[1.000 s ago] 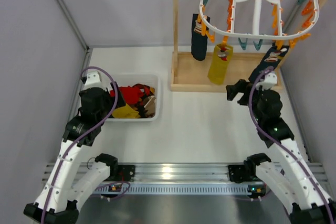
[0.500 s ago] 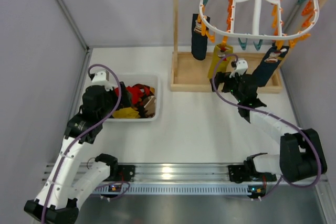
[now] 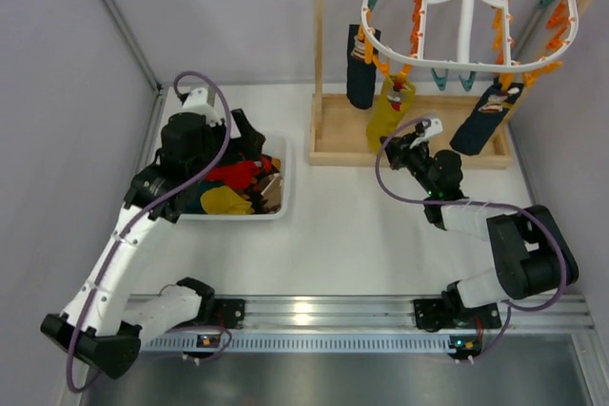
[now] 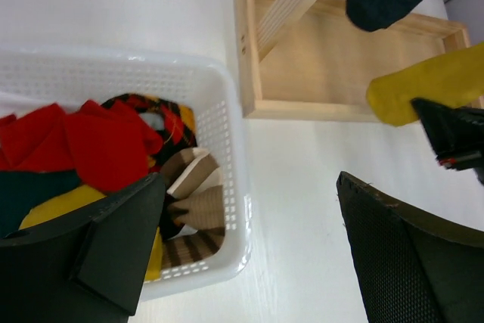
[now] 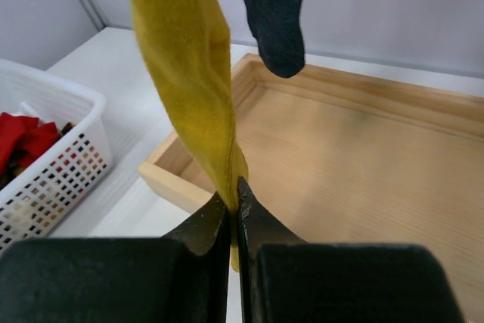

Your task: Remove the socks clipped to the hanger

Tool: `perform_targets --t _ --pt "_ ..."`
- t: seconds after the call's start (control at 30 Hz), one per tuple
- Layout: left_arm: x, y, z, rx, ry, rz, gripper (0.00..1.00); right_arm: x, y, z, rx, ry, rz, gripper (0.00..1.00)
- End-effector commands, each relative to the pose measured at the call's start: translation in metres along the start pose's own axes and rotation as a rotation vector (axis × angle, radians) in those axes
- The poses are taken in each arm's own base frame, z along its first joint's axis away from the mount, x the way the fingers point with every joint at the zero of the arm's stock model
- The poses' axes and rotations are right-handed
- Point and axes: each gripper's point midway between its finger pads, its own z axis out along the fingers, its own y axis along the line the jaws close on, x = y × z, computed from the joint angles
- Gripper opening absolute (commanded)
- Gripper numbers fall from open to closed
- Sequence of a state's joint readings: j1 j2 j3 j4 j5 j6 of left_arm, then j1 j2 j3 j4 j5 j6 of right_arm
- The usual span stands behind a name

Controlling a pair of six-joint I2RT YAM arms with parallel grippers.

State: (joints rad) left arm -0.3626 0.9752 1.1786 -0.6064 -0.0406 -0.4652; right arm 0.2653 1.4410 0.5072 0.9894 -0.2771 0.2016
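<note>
Counting progress: zero of three off. All socks hung clipped along the front rim of the hanger (image 3: 465,21) — patterned navy sock (image 3: 362,73) at the left, mustard sock (image 3: 388,113) in the middle, patterned navy sock (image 3: 483,119) at the right.

First removal looked to be in hand. The right gripper (image 5: 233,200) was pressed together on the lower end of the mustard sock, fabric pinched between the jaws just above the near edge of the wooden rack (image 3: 343,154) base. The sock ran slanted from its clip down to the jaws, top end not yet released as far as I could tell.

The left gripper (image 4: 251,183) was spread wide, holding nothing, hanging over the right end of the white basket (image 4: 227,111) of mixed clothes, well apart from the hanger.

Left to do, by my read: pull the mustard one free, drop it, then both navy ones — basically the whole job.
</note>
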Motion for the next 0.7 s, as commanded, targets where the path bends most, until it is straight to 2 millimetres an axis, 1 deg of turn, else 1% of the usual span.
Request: perform_targets --t 0.0,0.03,0.07,0.1,0.13,0.17,0.2,0.23,0.27,0.3,0.33,0.37,0.4,0.43,0.47,0.5,0.53,0.57,0.6,0.63,0.67 --pt "-0.033 -0.043 0.018 -0.012 -0.096 0.012 0.99 -0.048 0.031 -0.002 -0.086 -0.190 -0.014 0.00" --pt "-0.045 -0.080 0.007 0.058 -0.126 0.052 0.99 -0.044 0.041 -0.004 -0.102 -0.185 -0.010 0.00" --pt "-0.048 -0.094 0.009 0.061 -0.136 0.071 0.99 -0.044 0.044 -0.005 -0.097 -0.187 -0.010 0.00" --pt "-0.050 -0.104 0.017 0.036 -0.148 0.101 0.99 -0.051 0.045 -0.007 -0.075 -0.208 -0.009 0.00" --pt "-0.046 -0.128 0.015 0.077 -0.143 0.128 0.99 -0.046 0.055 -0.009 -0.085 -0.191 -0.011 0.00" --pt "-0.070 -0.148 0.004 0.113 -0.195 0.120 0.99 -0.046 0.060 -0.010 -0.082 -0.191 -0.010 0.00" --pt "-0.077 -0.158 0.001 0.119 -0.217 0.158 0.99 -0.052 0.061 -0.013 -0.058 -0.209 -0.010 0.00" --pt "-0.063 -0.181 0.014 0.139 -0.188 0.210 0.98 -0.047 0.072 -0.015 -0.073 -0.192 -0.014 0.00" --pt "-0.086 -0.201 0.001 0.180 -0.239 0.208 0.98 -0.052 0.073 -0.017 -0.051 -0.204 -0.016 0.00" --pt "-0.088 -0.210 0.003 0.172 -0.253 0.247 0.99 -0.052 0.075 -0.018 -0.041 -0.199 -0.021 0.00" --pt "-0.080 -0.227 0.011 0.182 -0.245 0.275 0.98 -0.051 0.083 -0.018 -0.047 -0.191 -0.028 0.00" --pt "-0.095 -0.239 0.005 0.197 -0.279 0.268 0.99 -0.051 0.081 -0.020 -0.018 -0.184 -0.027 0.00" --pt "-0.100 -0.246 0.003 0.201 -0.298 0.280 0.99 -0.051 0.082 -0.020 -0.008 -0.179 -0.032 0.00" --pt "-0.089 -0.259 0.014 0.209 -0.279 0.311 0.98 -0.052 0.090 -0.020 -0.013 -0.175 -0.046 0.00" --pt "-0.104 -0.268 0.006 0.230 -0.316 0.319 0.99 -0.049 0.089 -0.019 0.008 -0.157 -0.060 0.00" --pt "-0.104 -0.277 0.005 0.243 -0.322 0.330 0.99 -0.052 0.099 -0.018 0.001 -0.154 -0.089 0.00" --pt "-0.102 -0.283 0.008 0.243 -0.325 0.348 0.99 -0.051 0.102 -0.016 0.005 -0.146 -0.105 0.00" --pt "-0.097 -0.290 0.017 0.239 -0.324 0.394 0.99 -0.043 0.100 -0.015 0.036 -0.113 -0.128 0.00" --pt "-0.101 -0.299 0.011 0.252 -0.343 0.397 0.99 -0.044 0.103 -0.014 0.045 -0.110 -0.145 0.00" --pt "-0.102 -0.301 0.012 0.231 -0.357 0.406 0.99 -0.047 0.114 -0.012 0.034 -0.111 -0.189 0.00" --pt "-0.094 -0.306 0.022 0.218 -0.348 0.432 0.99 -0.043 0.112 -0.009 0.072 -0.092 -0.210 0.00"
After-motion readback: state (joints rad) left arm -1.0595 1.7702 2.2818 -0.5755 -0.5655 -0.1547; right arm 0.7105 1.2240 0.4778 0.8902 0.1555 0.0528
